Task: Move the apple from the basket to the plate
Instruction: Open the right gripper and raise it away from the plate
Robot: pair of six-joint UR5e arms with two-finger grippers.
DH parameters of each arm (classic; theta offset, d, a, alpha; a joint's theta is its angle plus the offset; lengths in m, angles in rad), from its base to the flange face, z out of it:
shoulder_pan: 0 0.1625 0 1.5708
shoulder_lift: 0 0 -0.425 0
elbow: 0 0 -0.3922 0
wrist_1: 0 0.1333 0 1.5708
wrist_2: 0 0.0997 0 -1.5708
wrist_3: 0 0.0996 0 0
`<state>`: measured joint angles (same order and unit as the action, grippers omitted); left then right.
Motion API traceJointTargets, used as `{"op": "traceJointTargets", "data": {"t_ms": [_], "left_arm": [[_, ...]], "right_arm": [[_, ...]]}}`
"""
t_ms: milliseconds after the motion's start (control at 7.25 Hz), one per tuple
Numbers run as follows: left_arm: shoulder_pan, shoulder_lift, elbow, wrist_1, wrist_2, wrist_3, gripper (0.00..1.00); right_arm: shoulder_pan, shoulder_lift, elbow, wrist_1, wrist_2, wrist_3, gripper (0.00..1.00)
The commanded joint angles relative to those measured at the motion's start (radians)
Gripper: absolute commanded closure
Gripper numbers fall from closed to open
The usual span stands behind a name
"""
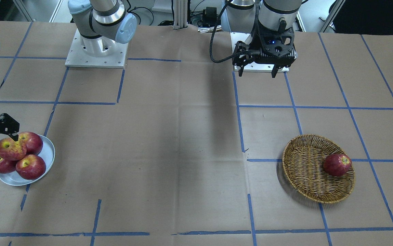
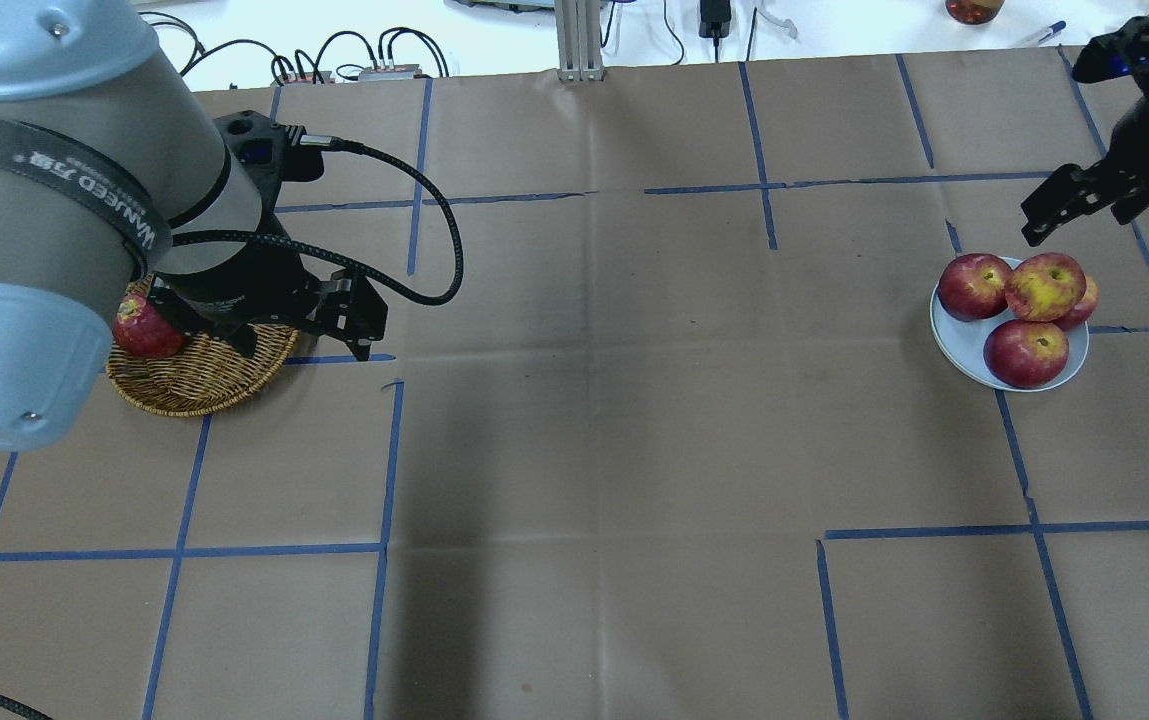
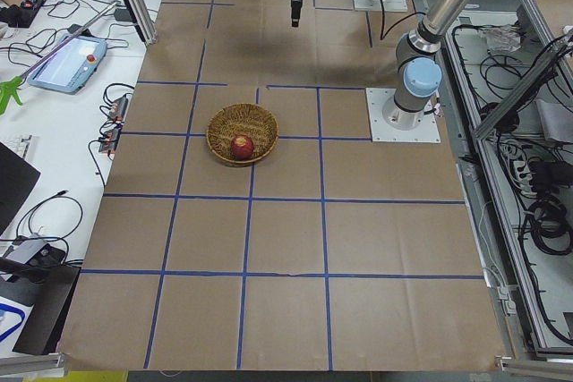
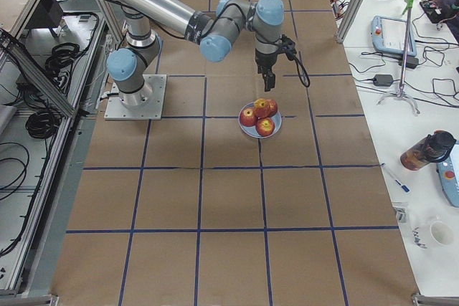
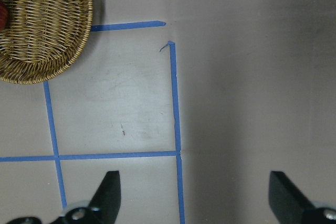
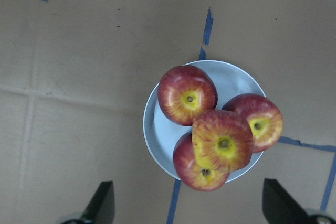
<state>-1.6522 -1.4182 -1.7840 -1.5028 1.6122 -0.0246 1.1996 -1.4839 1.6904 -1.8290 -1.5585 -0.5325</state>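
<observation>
The lighter orange-red apple [image 6: 223, 140] with a broad yellow patch rests on top of three darker red apples on the pale plate [image 6: 231, 77]; it also shows in the overhead view [image 2: 1044, 285] and the front view [image 1: 11, 148]. My right gripper [image 6: 191, 208] is open and empty, a little above the plate [image 2: 954, 335], and apart from the apples. The wicker basket [image 1: 305, 171] holds one dark red apple [image 1: 337, 164]. My left gripper [image 1: 257, 73] is open and empty, high over the table near its base, beside the basket [image 5: 42, 30].
Brown paper with blue tape lines covers the table [image 1: 182, 136]. The wide stretch between basket and plate holds nothing. The left arm's bulk hides part of the basket [image 2: 204, 375] in the overhead view. Tablets, cables and a bottle lie on the side benches.
</observation>
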Motion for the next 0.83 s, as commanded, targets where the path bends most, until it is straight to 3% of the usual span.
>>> {"op": "traceJointTargets", "data": {"t_ms": [0, 414, 690], "left_arm": [[0.0, -0.001, 0.0, -0.002, 0.0, 0.0, 0.01], [0.002, -0.001, -0.002, -0.004, -0.04, 0.0, 0.01], [0.002, -0.001, -0.002, -0.017, -0.041, 0.0, 0.01]], "right_arm": [[0.131, -0.102, -0.023, 0.152, -0.006, 0.258, 0.0], [0.338, -0.124, -0.026, 0.171, -0.008, 0.49, 0.0], [0.364, -0.115, -0.02, 0.166, -0.005, 0.488, 0.0]]}}
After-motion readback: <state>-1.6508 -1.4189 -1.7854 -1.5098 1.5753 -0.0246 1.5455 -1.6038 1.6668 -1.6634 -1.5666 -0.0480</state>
